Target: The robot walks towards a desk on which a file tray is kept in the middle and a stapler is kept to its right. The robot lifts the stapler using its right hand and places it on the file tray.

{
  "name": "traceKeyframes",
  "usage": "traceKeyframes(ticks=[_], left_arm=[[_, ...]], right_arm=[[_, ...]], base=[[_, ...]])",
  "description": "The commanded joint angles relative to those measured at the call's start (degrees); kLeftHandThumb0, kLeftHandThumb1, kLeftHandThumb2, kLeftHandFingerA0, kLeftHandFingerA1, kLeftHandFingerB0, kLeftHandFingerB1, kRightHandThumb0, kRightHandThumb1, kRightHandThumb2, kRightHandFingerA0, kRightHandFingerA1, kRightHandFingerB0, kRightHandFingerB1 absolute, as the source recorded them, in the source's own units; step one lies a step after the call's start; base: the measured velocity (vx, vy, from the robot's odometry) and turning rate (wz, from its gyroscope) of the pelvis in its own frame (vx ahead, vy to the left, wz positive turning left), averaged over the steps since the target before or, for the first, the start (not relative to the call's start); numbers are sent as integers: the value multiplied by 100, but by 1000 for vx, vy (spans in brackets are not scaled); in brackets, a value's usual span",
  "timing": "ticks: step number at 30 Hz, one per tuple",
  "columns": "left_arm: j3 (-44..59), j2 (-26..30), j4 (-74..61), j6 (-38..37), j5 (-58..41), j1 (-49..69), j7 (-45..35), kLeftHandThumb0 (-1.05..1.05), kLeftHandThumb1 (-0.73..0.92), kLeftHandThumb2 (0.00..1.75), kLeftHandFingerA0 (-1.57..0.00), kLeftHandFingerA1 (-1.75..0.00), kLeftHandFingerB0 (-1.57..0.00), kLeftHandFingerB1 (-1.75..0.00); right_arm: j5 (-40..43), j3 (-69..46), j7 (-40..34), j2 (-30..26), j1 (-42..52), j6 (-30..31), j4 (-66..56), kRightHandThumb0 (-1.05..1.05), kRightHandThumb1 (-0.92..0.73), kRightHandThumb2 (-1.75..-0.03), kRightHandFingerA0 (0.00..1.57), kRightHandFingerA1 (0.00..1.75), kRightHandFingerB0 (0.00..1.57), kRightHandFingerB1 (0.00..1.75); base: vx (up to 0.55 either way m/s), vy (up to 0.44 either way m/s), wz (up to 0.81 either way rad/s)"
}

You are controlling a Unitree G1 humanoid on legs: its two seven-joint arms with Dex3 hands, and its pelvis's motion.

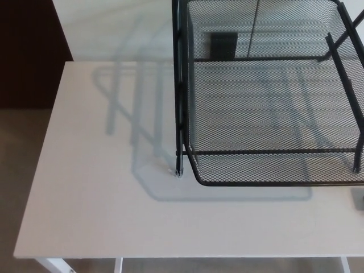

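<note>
A black wire-mesh file tray (273,114) with stacked tiers stands on a white desk (96,193), filling the upper right of the head view. Its front left leg (179,165) rests on the desk top. At the right picture edge, just below the tray's front corner, a small dark sliver (359,200) shows; I cannot tell what it is. No stapler is plainly visible. Neither of my hands shows in the frame.
The tray casts a grey shadow (142,125) across the desk to its left. The desk's left edge (40,170) drops to a beige floor, and its front edge runs along the bottom with white legs (57,265) below. A dark panel (28,51) stands at top left.
</note>
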Motion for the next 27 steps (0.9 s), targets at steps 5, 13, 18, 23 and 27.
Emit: traceKeyframes(ticks=[5, 13, 18, 23, 27], left_arm=[[7, 118, -224, 321, -64, 68, 8, -81, 75, 110, 0, -35, 0, -24], [-13, 163, -73, 189, 18, 92, 65, -80, 75, 110, 0, -38, 0, -24], [-27, 159, 2, 136, 39, 46, 84, -85, 75, 109, 0, -41, 0, -22], [-84, 134, 89, 113, 98, 15, 157, -83, 74, 107, -9, -45, 0, -24], [-116, 154, 116, 9, 101, 70, 124, -87, 74, 107, -1, -43, 0, -22]], right_arm=[[-1384, 1645, 1019, -1075, 212, -1813, -63, -64, -48, -56, 0, 40, 10, 32], [-1948, 2598, 1026, -1583, -358, -1794, 687, -57, -43, -54, 0, 36, 8, 33], [-2021, 2963, 975, -1588, -593, -1724, 912, -56, -36, -71, 4, 29, 7, 37], [-2249, 3255, 819, -1543, -779, -1892, 1091, -59, -38, -71, 4, 35, 7, 37], [-2637, 3668, 632, -1355, -1276, -2062, 1548, -60, -38, -72, 3, 37, 7, 38]], base=[[0, 0, 0], [0, 0, 0], [0, 0, 0], [0, 0, 0], [0, 0, 0]])
